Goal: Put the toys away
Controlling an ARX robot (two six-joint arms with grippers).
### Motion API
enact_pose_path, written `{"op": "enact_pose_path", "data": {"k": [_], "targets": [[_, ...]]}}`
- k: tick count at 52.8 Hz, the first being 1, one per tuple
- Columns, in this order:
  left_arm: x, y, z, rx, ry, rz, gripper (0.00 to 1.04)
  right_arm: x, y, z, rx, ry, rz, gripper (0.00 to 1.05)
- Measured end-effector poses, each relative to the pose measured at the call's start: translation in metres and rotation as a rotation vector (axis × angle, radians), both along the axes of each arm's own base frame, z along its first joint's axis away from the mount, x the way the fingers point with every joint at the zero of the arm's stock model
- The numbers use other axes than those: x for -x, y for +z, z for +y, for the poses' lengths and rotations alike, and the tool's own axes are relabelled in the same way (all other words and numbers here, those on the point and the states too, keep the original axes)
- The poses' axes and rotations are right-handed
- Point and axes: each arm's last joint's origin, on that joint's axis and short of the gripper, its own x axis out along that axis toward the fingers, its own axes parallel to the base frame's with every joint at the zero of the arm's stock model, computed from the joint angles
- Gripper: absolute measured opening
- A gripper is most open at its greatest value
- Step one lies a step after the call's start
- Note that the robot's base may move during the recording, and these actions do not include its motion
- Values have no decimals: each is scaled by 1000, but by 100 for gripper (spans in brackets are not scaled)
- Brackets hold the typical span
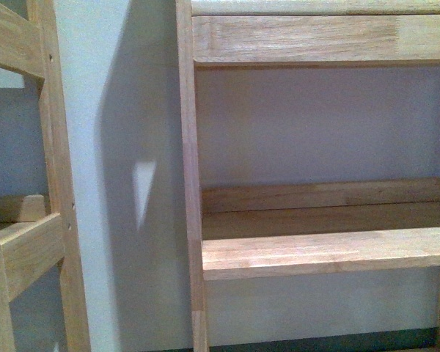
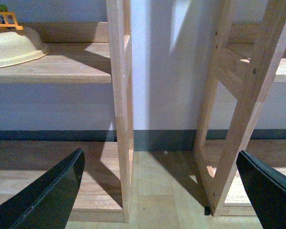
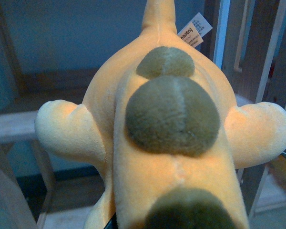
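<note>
Right wrist view, yellow-orange plush toy (image 3: 148, 176), olive spots, stubby limbs, L fingers (image 2: 43, 195) apart, R fingers unclear

I see a pale wall (image 1: 81, 147) in front of me. Two wood racks stand against it with a gap between them. The right rack (image 1: 187, 183) has a flat shelf (image 1: 323, 253) low down and a board (image 1: 315, 37) across the top. Only the edge of the left rack (image 1: 55, 183) shows. A small patch of light (image 1: 143, 187) sits on the wall inside a big grey shadow (image 1: 154, 88). A dark strip (image 2: 167, 139) runs along the foot of the wall, and the floor (image 2: 157, 191) is light wood.
</note>
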Motion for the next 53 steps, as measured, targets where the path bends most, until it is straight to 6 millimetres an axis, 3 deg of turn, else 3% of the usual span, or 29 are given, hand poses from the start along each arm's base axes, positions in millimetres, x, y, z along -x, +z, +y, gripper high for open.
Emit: {"op": "enact_pose_path", "data": {"k": [13, 21, 26, 38, 53], "targets": [[0, 0, 0, 0, 0, 0, 98, 3, 92, 6, 122, -20, -180, 7], [0, 0, 0, 0, 0, 0, 98, 1, 127, 7, 164, -17, -242, 7], [0, 0, 0, 0, 0, 0, 98, 2, 161, 3, 191, -21, -302, 7], [0, 0, 0, 0, 0, 0, 98, -7, 201, -3, 198, -22, -372, 7], [0, 0, 0, 0, 0, 0, 98, -54, 234, -4, 157, 63, -387, 7]]}}
